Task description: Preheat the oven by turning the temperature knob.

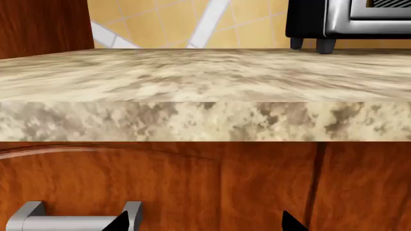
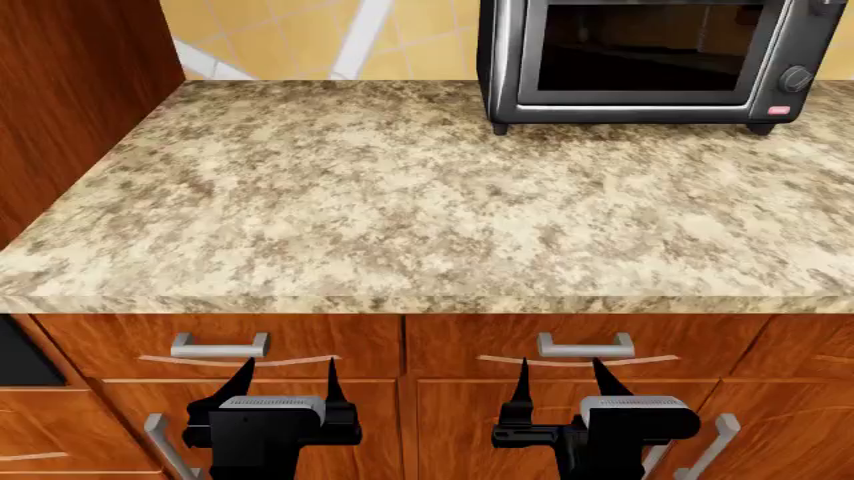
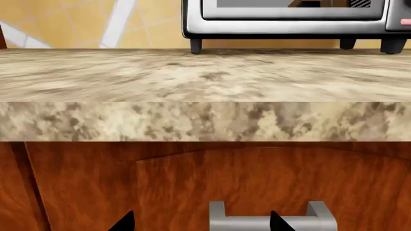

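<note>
The oven and its temperature knob are in view in the head frame. My left gripper is open below the counter edge, in front of a drawer with a silver handle. In the left wrist view the left gripper shows only two black fingertips, wide apart, with nothing between them. My right gripper is open too, facing the neighbouring drawer's handle. The right wrist view shows the right gripper with spread fingertips and that handle by one tip.
A speckled stone countertop spans the view above brown wooden drawers. A silver-and-black countertop toaster oven with a small round black knob stands at the back right. A wooden cabinet side rises at left. A dark panel shows at the lower left edge.
</note>
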Robot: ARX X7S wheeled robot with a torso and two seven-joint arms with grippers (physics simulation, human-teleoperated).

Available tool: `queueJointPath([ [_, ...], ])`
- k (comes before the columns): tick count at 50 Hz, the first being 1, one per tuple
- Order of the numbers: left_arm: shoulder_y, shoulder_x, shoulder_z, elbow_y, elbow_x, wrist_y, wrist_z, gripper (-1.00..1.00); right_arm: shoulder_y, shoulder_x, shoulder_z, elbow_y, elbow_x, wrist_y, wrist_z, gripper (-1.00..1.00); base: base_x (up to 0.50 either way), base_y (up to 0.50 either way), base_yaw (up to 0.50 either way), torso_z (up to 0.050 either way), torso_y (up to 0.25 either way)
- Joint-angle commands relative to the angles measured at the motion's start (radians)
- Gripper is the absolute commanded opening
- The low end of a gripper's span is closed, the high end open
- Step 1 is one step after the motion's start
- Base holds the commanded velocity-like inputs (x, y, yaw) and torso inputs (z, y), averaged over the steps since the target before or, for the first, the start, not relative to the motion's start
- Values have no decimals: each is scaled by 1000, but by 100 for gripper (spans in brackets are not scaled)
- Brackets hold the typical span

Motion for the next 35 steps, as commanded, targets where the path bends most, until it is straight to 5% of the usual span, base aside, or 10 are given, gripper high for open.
queueJointPath([
  [1, 0, -16, 19, -1, -15, 1, -18, 100, 1, 15, -22, 5, 3, -1, 28, 100, 0, 0, 0, 0, 0],
  [12, -4, -45, 49, 1, -46, 19, -63, 100, 7, 50, -62, 15, -1, -22, 87, 100, 0, 0, 0, 0, 0],
  [14, 1, -47, 49, 39, -42, 29, -81, 100, 10, 100, -110, -52, -213, -52, 179, 100, 0, 0, 0, 0, 0],
  [16, 1, -49, 39, 183, -62, 0, -96, 100, -17, 85, -74, -237, -97, 19, 133, 100, 0, 0, 0, 0, 0],
  [23, -75, -91, 0, 635, -148, -173, -127, 100, 49, 89, -122, -738, -198, 301, 80, 100, 0, 0, 0, 0, 0],
  [35, -125, -126, -40, 882, -181, -246, -182, 100, 93, 103, -230, -957, -294, 405, 38, 100, 0, 0, 0, 0, 0],
])
